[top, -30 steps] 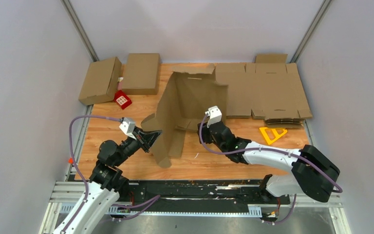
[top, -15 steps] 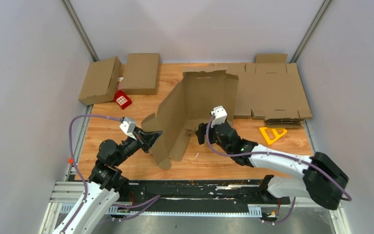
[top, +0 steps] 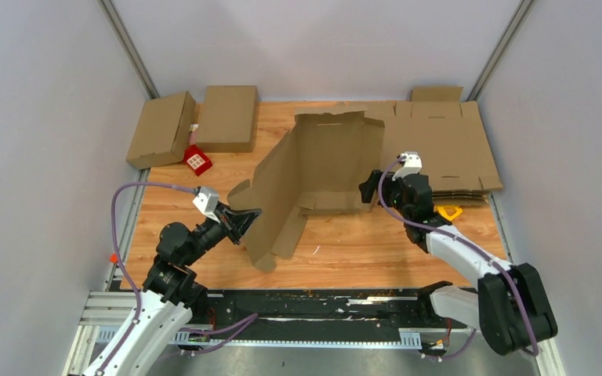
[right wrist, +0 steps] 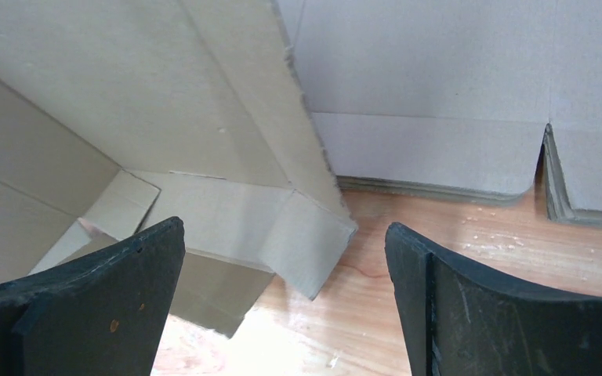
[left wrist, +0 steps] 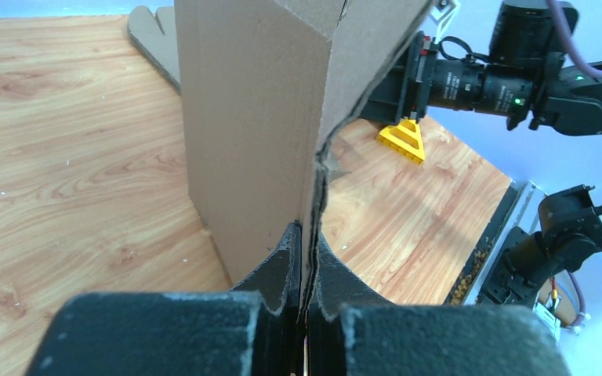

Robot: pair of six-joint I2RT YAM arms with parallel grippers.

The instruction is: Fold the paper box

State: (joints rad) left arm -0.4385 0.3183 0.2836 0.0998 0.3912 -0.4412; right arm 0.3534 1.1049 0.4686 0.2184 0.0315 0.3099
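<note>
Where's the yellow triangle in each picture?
Top external: triangle right of middle, partly covered by the right arm.
Left wrist: upper right, just past the box's edge.
Right wrist: not in it.
Shared landmark: the box, seen in all three.

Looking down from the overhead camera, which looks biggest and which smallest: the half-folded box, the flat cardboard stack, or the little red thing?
1-2. half-folded box and flat cardboard stack: they look about alike. The box stands up nearer the camera, so I won't rank them.
3. red thing: by far the smallest.
</note>
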